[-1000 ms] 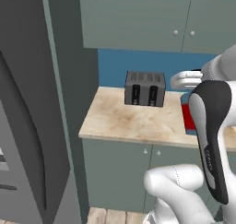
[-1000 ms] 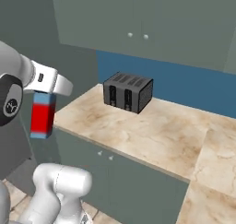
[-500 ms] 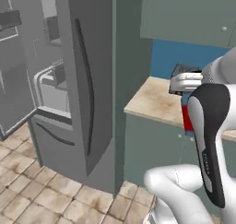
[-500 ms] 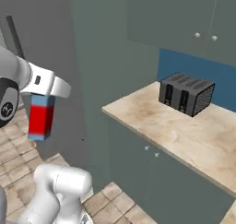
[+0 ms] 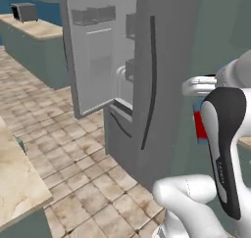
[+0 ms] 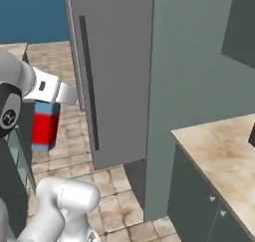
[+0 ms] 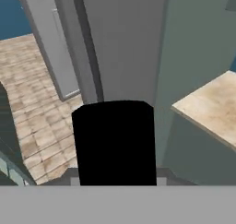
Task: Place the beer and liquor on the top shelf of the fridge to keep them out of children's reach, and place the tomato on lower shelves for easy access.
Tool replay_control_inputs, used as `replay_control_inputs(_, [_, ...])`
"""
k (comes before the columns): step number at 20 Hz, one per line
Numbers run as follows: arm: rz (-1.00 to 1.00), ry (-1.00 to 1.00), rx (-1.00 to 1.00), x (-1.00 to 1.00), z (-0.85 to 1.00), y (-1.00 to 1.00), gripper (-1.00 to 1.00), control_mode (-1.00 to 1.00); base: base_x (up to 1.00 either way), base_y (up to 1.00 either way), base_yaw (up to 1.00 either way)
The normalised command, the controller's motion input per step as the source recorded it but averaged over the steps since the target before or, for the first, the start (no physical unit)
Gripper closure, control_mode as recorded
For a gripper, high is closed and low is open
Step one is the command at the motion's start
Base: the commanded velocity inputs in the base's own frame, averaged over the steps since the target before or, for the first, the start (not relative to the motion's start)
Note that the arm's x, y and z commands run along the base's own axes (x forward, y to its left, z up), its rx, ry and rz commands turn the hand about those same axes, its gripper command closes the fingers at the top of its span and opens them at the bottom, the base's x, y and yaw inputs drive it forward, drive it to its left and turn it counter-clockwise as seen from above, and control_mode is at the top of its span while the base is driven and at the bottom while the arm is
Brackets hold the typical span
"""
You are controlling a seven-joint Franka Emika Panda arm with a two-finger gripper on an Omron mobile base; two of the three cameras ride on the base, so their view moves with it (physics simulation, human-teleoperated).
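**A:** What did the liquor [image 6: 45, 125] look like at that moment, and where was it?

**B:** It was a squat, square-shouldered bottle, blue above and red below. In the hand view its black cap [image 7: 114, 142] stood right in front of the lens. It hung in the air beside the white arm, above the tiled floor [image 5: 59, 149] and short of the fridge [image 6: 114, 71]. In the left base view a red and blue sliver of it showed behind the forearm.

**A:** And the gripper?

**B:** The gripper [image 6: 56, 99] was clamped on the bottle near its top, carrying it upright.

**A:** Which step would you call it?

**B:** The carry, I'd judge: liquor in hand, on the way to the fridge. One fridge door [image 5: 95, 46] stood swung open, with pale door bins on its inner face. The door with the long dark handle [image 6: 89, 84], also open, faced the robot.

**A:** What did the next move call for?

**B:** Probably getting round to the open side, past that open door, then raising the bottle to the top shelf. The shelf itself wasn't clear from there, so lining up with it came first. The beer and tomato were not yet dealt with, as far as I could tell.
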Motion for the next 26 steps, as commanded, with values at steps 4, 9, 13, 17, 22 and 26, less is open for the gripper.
replay_control_inputs(4, [0.00, 0.00, 0.00, 0.00, 0.00, 0.00, 1.00, 1.00, 0.44, 0.40, 0.64])
replay_control_inputs(9, [0.00, 0.00, 0.00, 0.00, 0.00, 0.00, 1.00, 1.00, 0.65, 0.42, 0.55])
replay_control_inputs(13, [0.00, 0.00, 0.00, 0.00, 0.00, 0.00, 1.00, 1.00, 0.75, 0.41, 0.37])
replay_control_inputs(17, [0.00, 0.00, 0.00, 0.00, 0.00, 0.00, 1.00, 1.00, 0.71, 0.24, 0.11])
replay_control_inputs(22, [0.00, 0.00, 0.00, 0.00, 0.00, 0.00, 1.00, 1.00, 0.70, 0.12, -0.01])
replay_control_inputs(26, [0.00, 0.00, 0.00, 0.00, 0.00, 0.00, 1.00, 1.00, 0.72, 0.19, -0.11])
